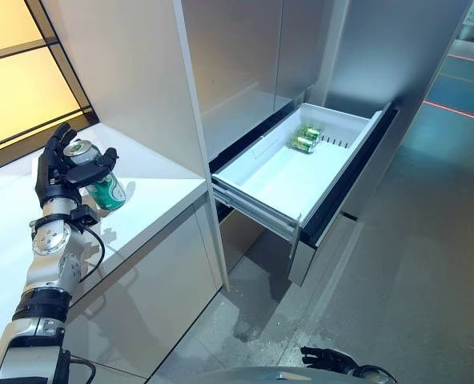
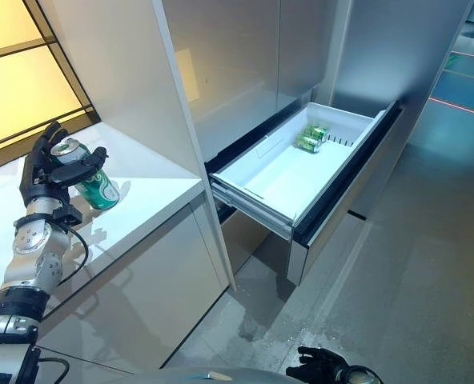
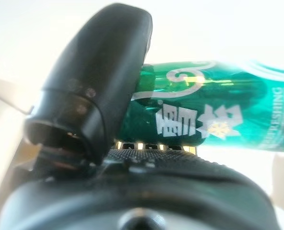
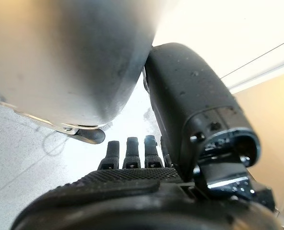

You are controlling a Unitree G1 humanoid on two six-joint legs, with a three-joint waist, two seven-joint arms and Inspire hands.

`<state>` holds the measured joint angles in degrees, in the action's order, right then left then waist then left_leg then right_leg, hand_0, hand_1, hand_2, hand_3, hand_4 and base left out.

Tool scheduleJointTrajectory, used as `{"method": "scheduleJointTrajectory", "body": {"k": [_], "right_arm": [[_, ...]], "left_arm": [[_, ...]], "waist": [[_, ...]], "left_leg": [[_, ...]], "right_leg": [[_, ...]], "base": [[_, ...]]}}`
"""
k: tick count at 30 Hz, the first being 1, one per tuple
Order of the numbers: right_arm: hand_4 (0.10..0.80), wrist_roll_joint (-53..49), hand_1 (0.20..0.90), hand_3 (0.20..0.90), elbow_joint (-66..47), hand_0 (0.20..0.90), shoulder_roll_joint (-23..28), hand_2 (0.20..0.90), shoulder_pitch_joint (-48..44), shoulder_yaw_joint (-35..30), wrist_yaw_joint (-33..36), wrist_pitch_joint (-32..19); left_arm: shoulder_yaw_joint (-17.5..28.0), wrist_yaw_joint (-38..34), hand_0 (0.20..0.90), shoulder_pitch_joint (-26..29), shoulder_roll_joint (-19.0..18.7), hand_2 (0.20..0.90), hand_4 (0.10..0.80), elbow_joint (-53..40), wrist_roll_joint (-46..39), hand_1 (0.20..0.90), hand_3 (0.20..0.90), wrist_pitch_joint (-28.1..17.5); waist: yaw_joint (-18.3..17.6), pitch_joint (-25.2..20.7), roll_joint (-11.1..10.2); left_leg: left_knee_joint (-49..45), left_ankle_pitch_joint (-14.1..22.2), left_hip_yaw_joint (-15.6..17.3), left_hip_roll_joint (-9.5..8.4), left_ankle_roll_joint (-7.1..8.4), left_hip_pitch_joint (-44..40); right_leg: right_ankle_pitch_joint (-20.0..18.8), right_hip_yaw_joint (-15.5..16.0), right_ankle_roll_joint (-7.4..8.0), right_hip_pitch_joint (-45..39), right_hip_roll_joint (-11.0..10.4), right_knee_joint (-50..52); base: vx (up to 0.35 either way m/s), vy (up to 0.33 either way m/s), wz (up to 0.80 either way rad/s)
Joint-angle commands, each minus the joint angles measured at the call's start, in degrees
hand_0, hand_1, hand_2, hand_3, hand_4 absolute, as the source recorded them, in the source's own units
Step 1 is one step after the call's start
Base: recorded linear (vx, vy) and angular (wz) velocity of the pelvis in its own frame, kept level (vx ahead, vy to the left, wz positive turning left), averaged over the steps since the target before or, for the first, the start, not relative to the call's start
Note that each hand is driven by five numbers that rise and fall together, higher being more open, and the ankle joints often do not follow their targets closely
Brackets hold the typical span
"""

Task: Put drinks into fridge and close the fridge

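Note:
My left hand [image 1: 59, 166] is open around a green can [image 1: 106, 190] with a silver top that stands on the white counter [image 1: 161, 204] at the left. In the left wrist view the thumb [image 3: 99, 72] lies across the green can [image 3: 204, 110]. The fridge's white drawer [image 1: 257, 204] stands pulled open at the middle, with green cans [image 1: 307, 138] lying at its far end. My right hand [image 1: 327, 358] hangs low at the bottom, open and empty, with its fingers [image 4: 127, 153] relaxed.
A tall white panel [image 1: 141, 72] rises between the counter and the steel fridge front [image 1: 245, 56]. The open drawer juts out over the grey floor [image 1: 429, 240]. A yellow-lit window [image 1: 17, 72] lies behind the counter.

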<state>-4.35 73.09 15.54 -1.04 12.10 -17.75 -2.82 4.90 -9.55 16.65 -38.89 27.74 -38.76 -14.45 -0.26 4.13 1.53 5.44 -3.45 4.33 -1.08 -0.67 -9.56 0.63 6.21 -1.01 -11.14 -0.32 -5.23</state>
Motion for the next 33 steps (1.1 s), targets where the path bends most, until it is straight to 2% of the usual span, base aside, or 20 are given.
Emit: {"method": "scheduleJointTrajectory", "body": {"k": [1,10,12,13,14,15,16,20,27,33], "right_arm": [[0.8,1.6,0.9,0.9,2.7,0.9,2.9,0.9,0.3,3.3,-1.2,-0.2],[0.8,1.6,0.9,0.9,3.1,0.9,2.8,0.9,0.5,3.0,-1.0,-0.7],[0.8,1.4,0.9,0.9,2.9,0.9,2.9,0.9,0.5,3.1,-1.0,-0.6],[0.8,1.4,0.9,0.9,2.9,0.9,2.9,0.9,0.4,3.1,-1.0,-0.6],[0.8,1.6,0.9,0.9,2.9,0.9,3.0,0.9,0.4,3.0,-1.0,-0.6],[0.8,1.6,0.9,0.9,2.9,0.9,3.0,0.9,0.5,2.9,-1.0,-0.7],[0.8,1.6,0.9,0.9,2.9,0.9,3.1,0.9,0.5,2.9,-1.0,-0.8],[0.8,1.7,0.9,0.9,2.9,0.9,3.2,0.9,0.6,2.8,-1.1,-1.0],[0.8,1.6,0.9,0.9,2.5,0.9,3.3,0.9,0.7,2.7,-1.1,-1.0],[0.8,-0.7,0.9,0.9,1.5,0.9,3.4,0.9,0.6,2.5,-1.3,-3.5]], "left_arm": [[3.8,0.8,0.9,11.4,-6.3,0.9,0.8,1.0,-0.4,0.9,0.9,-6.2],[3.5,1.9,0.9,11.2,-6.3,0.9,0.8,1.7,-0.3,0.9,0.9,-4.9],[3.3,1.9,0.787,11.2,-6.3,0.787,0.668,1.8,0.0,0.787,0.768,-4.7],[3.1,1.9,0.756,11.3,-6.4,0.756,0.633,1.7,0.1,0.756,0.733,-4.5],[3.0,2.0,0.594,11.2,-6.4,0.594,0.443,1.9,0.8,0.594,0.543,-4.3],[2.9,2.1,0.582,11.2,-6.5,0.582,0.429,2.0,0.9,0.582,0.529,-4.2],[2.9,2.2,0.535,11.1,-6.6,0.535,0.375,2.2,1.3,0.535,0.475,-4.1],[2.4,2.6,0.3,10.7,-6.7,0.3,0.1,2.8,3.6,0.3,0.2,-3.2],[1.4,3.0,0.3,9.8,-6.6,0.3,0.1,3.4,5.7,0.3,0.2,-1.5],[0.6,4.1,0.3,9.7,-6.0,0.3,0.1,1.5,4.1,0.3,0.2,-4.0]], "waist": [[-0.9,-1.4,2.1],[-1.0,-1.3,2.1],[-1.1,-1.3,2.1],[-1.1,-1.3,2.2],[-1.1,-1.2,2.2],[-1.1,-1.2,2.2],[-1.1,-1.2,2.2],[-1.1,-1.1,2.2],[-1.1,-0.9,2.1],[-1.2,-0.9,2.0]], "left_leg": [[-0.6,8.0,0.7,-2.41,-1.77,-1.9],[-0.6,8.0,0.6,-2.48,-1.86,-2.0],[-0.6,8.0,0.6,-2.45,-1.87,-1.9],[-0.6,8.0,0.6,-2.43,-1.84,-1.9],[-0.6,8.0,0.6,-2.43,-1.83,-1.9],[-0.6,8.0,0.6,-2.43,-1.84,-1.8],[-0.6,7.9,0.6,-2.43,-1.84,-1.8],[-0.6,7.9,0.5,-2.42,-1.87,-1.8],[-0.6,7.9,0.5,-2.42,-1.92,-1.9],[-0.5,7.7,0.5,-2.39,-1.79,-1.8]], "right_leg": [[5.2,0.8,3.72,3.0,-0.7,5.9],[5.2,0.5,3.75,2.9,-0.6,5.9],[5.2,0.5,3.75,3.0,-0.6,5.9],[5.2,0.5,3.76,3.0,-0.6,5.9],[5.2,0.5,3.77,3.1,-0.6,6.0],[5.1,0.4,3.78,3.1,-0.6,6.0],[5.1,0.4,3.78,3.1,-0.6,6.0],[5.1,0.4,3.78,3.2,-0.6,6.1],[5.0,0.3,3.76,3.0,-0.5,5.8],[4.8,0.2,3.82,3.0,-0.5,5.6]], "base": [[0.0,0.0,0.0],[0.0,0.0,0.0],[0.0,0.0,0.0],[0.0,0.0,0.0],[0.0,0.0,0.0],[0.0,0.0,0.0],[0.0,0.0,0.0],[0.0,0.0,0.0],[0.0,0.0,0.0],[0.0,0.0,0.0]]}}
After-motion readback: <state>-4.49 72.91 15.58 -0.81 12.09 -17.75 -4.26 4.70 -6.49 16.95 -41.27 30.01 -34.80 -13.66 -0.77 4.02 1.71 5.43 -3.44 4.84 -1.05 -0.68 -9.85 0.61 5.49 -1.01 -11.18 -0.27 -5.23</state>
